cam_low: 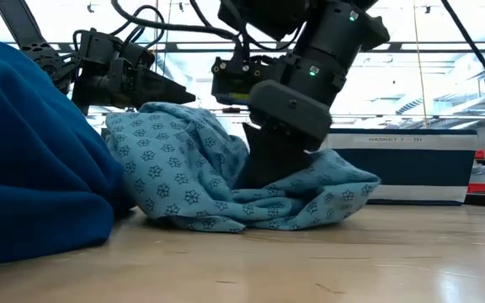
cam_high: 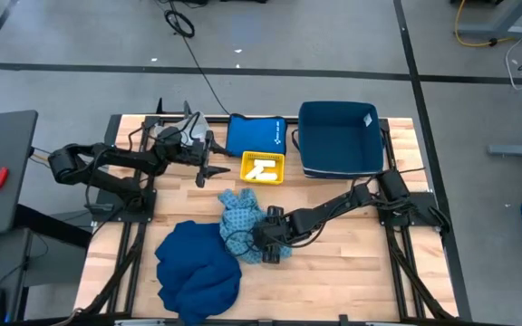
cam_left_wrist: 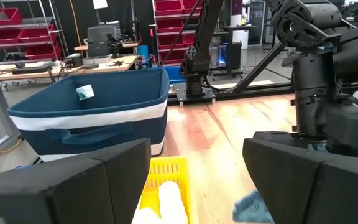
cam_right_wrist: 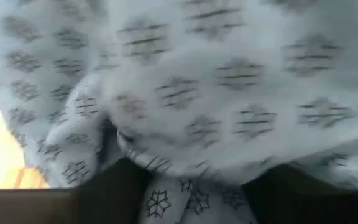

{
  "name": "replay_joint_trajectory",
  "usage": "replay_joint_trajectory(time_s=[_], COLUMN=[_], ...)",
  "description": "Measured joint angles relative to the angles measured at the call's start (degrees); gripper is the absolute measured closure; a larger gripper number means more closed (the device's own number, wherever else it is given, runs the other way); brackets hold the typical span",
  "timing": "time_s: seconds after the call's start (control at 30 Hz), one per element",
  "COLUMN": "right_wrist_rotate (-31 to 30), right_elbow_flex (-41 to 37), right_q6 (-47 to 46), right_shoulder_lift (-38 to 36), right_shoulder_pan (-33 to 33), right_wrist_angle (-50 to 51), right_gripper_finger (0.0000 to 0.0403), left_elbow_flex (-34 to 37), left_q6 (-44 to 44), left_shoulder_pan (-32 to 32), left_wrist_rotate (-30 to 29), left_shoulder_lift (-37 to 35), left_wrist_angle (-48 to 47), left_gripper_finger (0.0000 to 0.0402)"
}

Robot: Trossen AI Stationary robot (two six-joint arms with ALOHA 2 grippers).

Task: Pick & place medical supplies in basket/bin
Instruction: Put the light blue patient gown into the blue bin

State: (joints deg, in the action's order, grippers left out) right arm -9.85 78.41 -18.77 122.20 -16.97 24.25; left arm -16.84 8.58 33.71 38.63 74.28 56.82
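Right tool (cam_high: 263, 243) pressed down into patterned light-blue cloth (cam_high: 243, 220) at mid-surface, fingers closing on a fold of it. Left tool (cam_high: 208, 167) released, hovering beside yellow tray (cam_high: 263, 168) near far edge.
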Motion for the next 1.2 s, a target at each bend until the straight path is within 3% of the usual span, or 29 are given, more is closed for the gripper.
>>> replay_joint_trajectory(time_s=[0.13, 0.2, 0.37, 0.67, 1.07, 1.13, 1.2], right_wrist_rotate=[0.84, 0.31, -5.02, -23.51, -44.21, -45.21, -39.66], right_elbow_flex=[-0.13, -0.15, -0.40, -0.61, -0.55, -0.48, -0.48], right_q6=[-3.08, -2.52, -4.68, -7.00, -1.97, -1.06, -1.23], right_shoulder_lift=[-0.07, -0.05, -1.80, -10.80, -19.08, -20.10, -20.90], right_shoulder_pan=[-0.34, -1.54, -4.48, -9.90, -13.37, -13.52, -12.84], right_wrist_angle=[0.35, -0.09, -0.28, 0.20, 0.02, 0.11, 0.43], right_gripper_finger=[0.0335, 0.0379, 0.0390, 0.0391, 0.0392, 0.0392, 0.0392], left_elbow_flex=[0.00, 0.00, 0.00, 0.00, 0.00, 0.00, 0.00], left_q6=[-0.02, -0.02, -0.02, 0.20, 1.36, 1.36, 1.35], left_shoulder_pan=[0.00, 0.00, 0.00, -0.53, -1.95, -1.92, -1.92], left_wrist_rotate=[0.01, 0.02, 0.02, 0.41, 0.47, 0.58, 0.59], left_shoulder_lift=[0.00, 0.02, 0.00, 0.02, 0.01, 0.00, 0.02], left_wrist_angle=[-0.18, -0.18, -0.18, -0.09, -0.05, -0.06, -0.07], left_gripper_finger=[0.0143, 0.0143, 0.0143, 0.0143, 0.0143, 0.0143, 0.0143])
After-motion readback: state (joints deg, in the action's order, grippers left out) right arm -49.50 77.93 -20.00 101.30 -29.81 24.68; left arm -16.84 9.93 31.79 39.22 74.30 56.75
